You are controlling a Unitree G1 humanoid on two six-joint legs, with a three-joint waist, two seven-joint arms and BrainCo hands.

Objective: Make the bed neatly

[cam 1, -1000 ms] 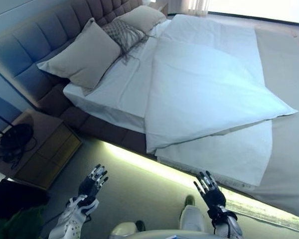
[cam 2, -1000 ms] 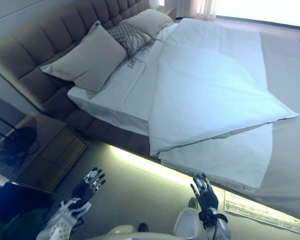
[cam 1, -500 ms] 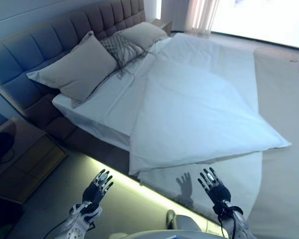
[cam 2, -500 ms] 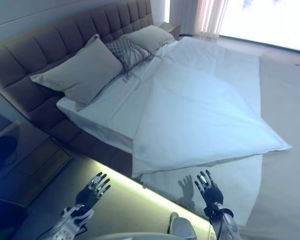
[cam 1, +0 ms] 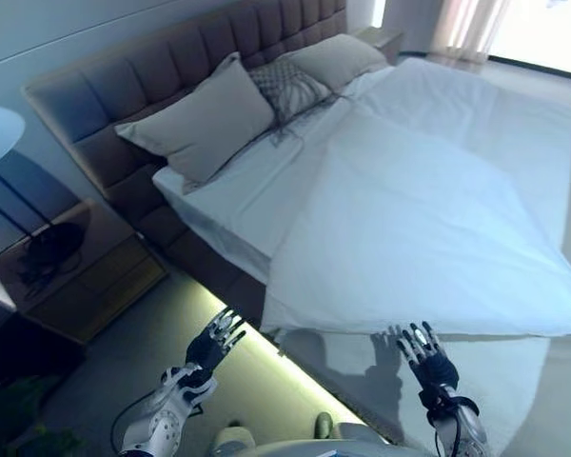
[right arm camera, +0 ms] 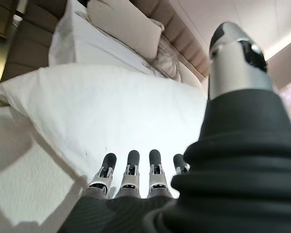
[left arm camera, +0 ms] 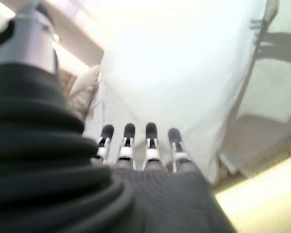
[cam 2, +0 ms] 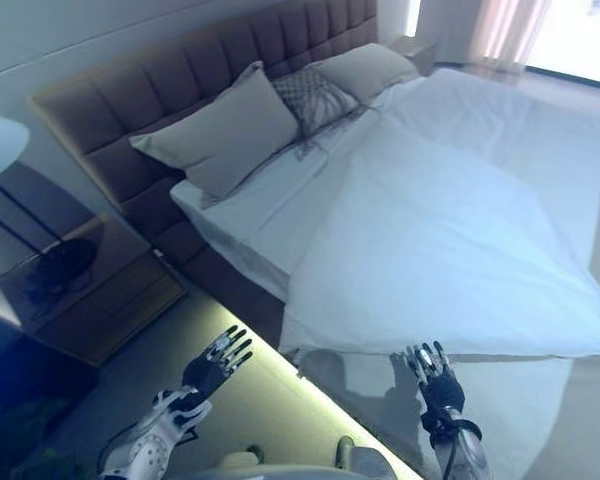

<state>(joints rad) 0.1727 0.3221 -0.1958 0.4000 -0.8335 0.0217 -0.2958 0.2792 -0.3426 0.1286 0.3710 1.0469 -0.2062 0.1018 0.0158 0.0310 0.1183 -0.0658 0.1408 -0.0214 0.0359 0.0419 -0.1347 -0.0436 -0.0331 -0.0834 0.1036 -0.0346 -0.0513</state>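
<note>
Duvet point(cam 1: 428, 238) lies askew; both robot hands point(cam 1: 219, 341) point(cam 1: 426, 354) hover spread, palms forward.

A white duvet point(cam 1: 428, 228) is spread over a white sheet point(cam 1: 238, 186). Two plain beige pillows point(cam 1: 202, 119) are set against a brown tufted headboard point(cam 1: 162, 81) — a grey cushion point(cam 1: 285, 90) with a dark net pattern is seen between them. The nightstand point(cam 1: 76, 276) is brown; the floor point(cam 1: 171, 324) is grey.
</note>
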